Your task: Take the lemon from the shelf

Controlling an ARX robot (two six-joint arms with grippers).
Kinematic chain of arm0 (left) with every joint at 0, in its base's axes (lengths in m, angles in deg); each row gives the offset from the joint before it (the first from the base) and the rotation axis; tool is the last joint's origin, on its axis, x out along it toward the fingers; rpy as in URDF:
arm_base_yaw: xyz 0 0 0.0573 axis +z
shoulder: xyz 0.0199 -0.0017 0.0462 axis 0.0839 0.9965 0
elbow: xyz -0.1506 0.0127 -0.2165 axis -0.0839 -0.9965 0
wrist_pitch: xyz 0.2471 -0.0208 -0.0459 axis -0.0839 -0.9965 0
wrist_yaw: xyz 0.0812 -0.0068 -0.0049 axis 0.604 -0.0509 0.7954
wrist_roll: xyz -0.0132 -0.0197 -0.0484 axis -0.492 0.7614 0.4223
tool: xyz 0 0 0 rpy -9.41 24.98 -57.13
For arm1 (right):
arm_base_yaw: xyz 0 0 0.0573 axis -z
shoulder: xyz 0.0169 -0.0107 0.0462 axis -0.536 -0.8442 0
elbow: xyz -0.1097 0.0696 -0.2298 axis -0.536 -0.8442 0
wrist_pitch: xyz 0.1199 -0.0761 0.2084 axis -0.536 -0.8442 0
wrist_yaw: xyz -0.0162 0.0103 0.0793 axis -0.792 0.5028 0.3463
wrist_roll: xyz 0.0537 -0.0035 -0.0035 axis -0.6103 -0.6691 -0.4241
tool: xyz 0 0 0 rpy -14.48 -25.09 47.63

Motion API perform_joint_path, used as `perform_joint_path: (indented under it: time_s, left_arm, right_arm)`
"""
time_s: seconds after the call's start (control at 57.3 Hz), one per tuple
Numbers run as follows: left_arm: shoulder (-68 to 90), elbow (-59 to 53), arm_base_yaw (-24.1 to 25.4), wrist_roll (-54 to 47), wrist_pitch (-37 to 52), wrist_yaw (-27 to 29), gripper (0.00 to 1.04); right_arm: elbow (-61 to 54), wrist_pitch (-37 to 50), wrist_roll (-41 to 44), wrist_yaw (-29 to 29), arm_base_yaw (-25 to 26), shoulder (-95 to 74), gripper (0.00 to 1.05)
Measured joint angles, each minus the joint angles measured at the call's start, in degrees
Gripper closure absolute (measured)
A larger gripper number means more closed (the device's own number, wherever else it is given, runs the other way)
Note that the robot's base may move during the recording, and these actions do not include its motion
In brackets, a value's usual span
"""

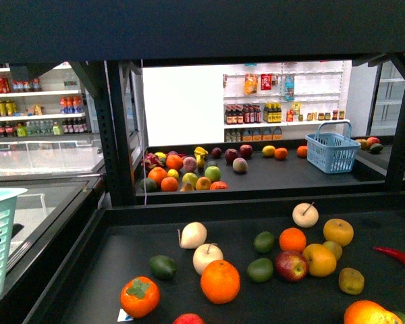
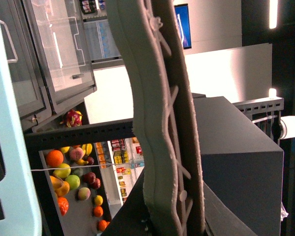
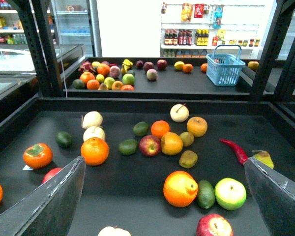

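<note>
Lemon [image 1: 268,150] sits on far tray of shelf [image 1: 119,135], just beside orange [image 1: 281,153], well apart from me. Right gripper [image 3: 163,162] hovers level over near tray, jaws wide apart. Left gripper [image 2: 162,147]: cannot tell jaw state.

Bright store light, sharp frames

Right gripper [image 3: 162,196]: two broad dark grey fingers [image 3: 54,201], matte, edges scuffed pale. Left wrist view: a pale wavy ribbed finger [image 2: 157,123], foam-like texture.
</note>
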Motion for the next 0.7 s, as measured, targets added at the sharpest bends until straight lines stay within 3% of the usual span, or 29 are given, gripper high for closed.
perform_joint_path:
  time_s: [0.437, 0.611, 0.698]
  left_arm:
    - [7.1, -2.9, 1.7, 4.5, 15.3, 0.1, 0.96]
    - [8.2, -3.8, 1.7, 5.9, 17.6, 1.1, 0.96]
    - [8.7, -4.8, 1.7, 4.7, 17.7, 1.0, 0.8]
  right_arm:
    - [0.0, 0.0, 0.0, 0.0, 0.0, 0.0, 0.07]
    - [0.0, 0.0, 0.0, 0.0, 0.0, 0.0, 0.07]
    - [0.0, 0.0, 0.0, 0.0, 0.0, 0.0, 0.07]
